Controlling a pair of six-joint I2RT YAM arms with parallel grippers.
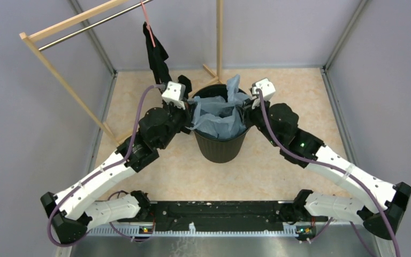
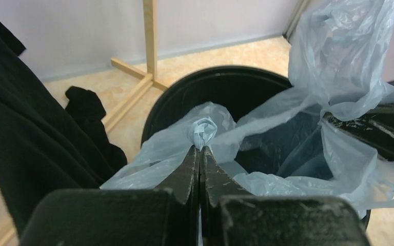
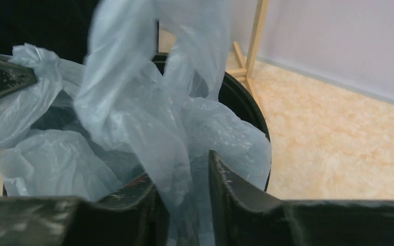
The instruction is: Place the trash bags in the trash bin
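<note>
No text, label, brand, number or sign is showing clearly enough to be read on anything in any of the three views

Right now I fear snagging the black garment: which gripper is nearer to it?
Left. The left gripper, pinching the trash bag at the left rim of the trash bin, is beside the black garment; the right gripper is at the opposite rim.

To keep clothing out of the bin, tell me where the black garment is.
Top view: the black garment hangs from the rail left of centre, just behind the left pincer and the far-left rim of the trash bin.
</note>
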